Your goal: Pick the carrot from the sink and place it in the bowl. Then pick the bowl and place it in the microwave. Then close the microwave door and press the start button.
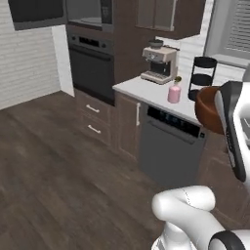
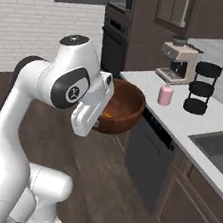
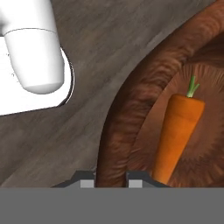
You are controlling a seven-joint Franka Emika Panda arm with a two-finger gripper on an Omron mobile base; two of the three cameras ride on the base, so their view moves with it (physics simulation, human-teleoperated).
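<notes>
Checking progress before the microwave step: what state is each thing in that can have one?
bowl: lifted off the counter, carried over the floor, its wall pinched by the claw.
carrot: lying inside the bowl.
claw: shut on the bowl's wall, one tip each side.
microwave: door state cannot be told, cut by the frame.
sink: basin cut off by the frame.

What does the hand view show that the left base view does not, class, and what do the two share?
Hand view alone: the carrot lying inside the bowl, and the gripper closed on the bowl's rim, one fingertip on each side of the wall.

Left base view alone: the coffee machine, pink bottle, black rack, oven and dishwasher.

Both: the bowl held above the wooden floor.
</notes>
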